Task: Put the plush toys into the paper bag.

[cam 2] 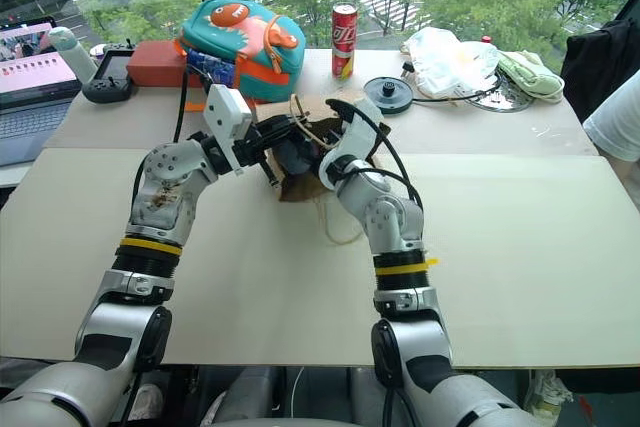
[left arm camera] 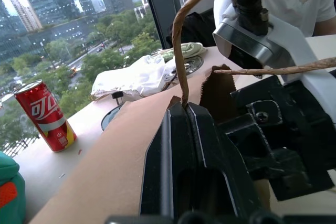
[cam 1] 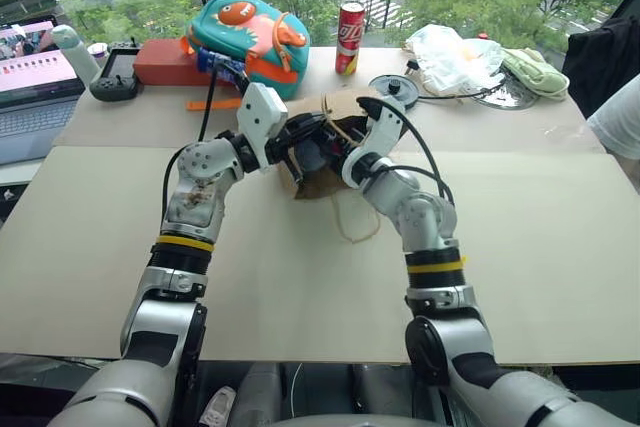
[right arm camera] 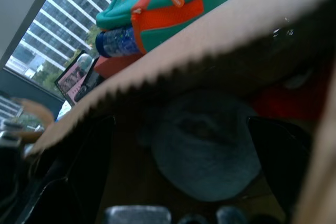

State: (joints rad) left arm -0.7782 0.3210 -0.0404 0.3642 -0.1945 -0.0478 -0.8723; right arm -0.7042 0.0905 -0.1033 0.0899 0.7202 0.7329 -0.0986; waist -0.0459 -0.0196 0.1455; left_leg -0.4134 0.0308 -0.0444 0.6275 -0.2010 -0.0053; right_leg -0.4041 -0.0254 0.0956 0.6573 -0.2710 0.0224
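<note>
While left gripper (left arm camera: 184, 109) pinches paper bag (left arm camera: 105, 166) rim, right gripper (right arm camera: 178, 145) gapes inside; red can (left arm camera: 46, 115) script reads Coca-Cola in Chinese.

The one marking I can make out is white lettering on the red can (left arm camera: 45, 115) standing on the counter (cam 1: 520, 237), stylised Chinese script that reads Coca-Cola. Laptop screen (cam 1: 30, 62) content is illegible.
</note>
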